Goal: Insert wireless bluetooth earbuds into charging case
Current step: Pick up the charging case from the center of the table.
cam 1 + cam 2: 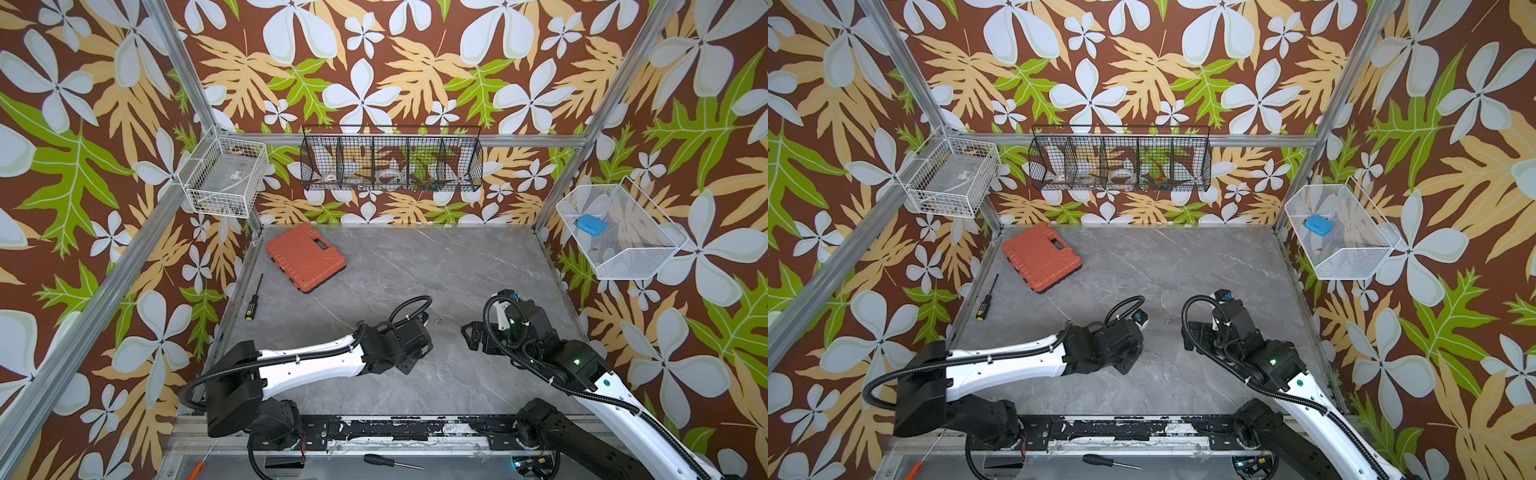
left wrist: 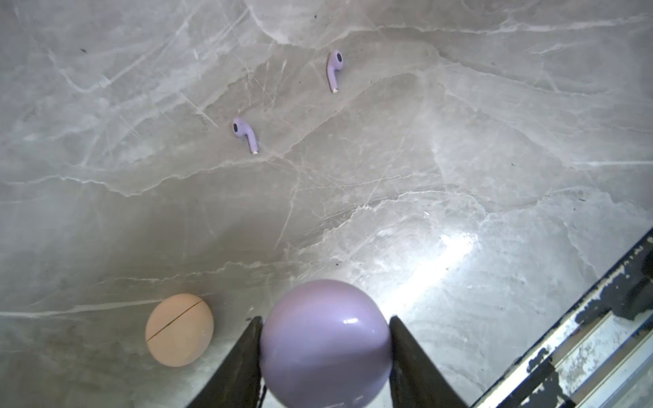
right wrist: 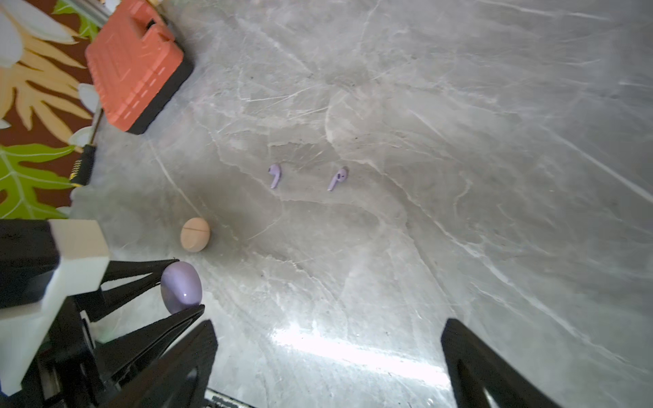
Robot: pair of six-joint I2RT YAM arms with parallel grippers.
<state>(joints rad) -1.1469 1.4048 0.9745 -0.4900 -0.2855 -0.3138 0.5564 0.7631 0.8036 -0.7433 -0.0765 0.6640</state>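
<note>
The left arm (image 1: 307, 360), lower left, and right arm (image 1: 620, 395), lower right, wear white shells between black joints, with ribbed black cables (image 1: 415, 298). The right gripper (image 3: 328, 323) has black tapered fingers (image 3: 459, 348).

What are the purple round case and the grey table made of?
The purple round case looks like smooth, glossy plastic: a bright glint sits on it. The grey table looks like polished marble or a marble print: pale veins, shiny glare. I cannot tell which.

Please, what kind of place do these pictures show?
Probably a robot test cell: a left arm and right arm based on a rail at a grey marble-look table, boxed in by aluminium framing with floral panels, wire baskets hung on the walls.
</note>
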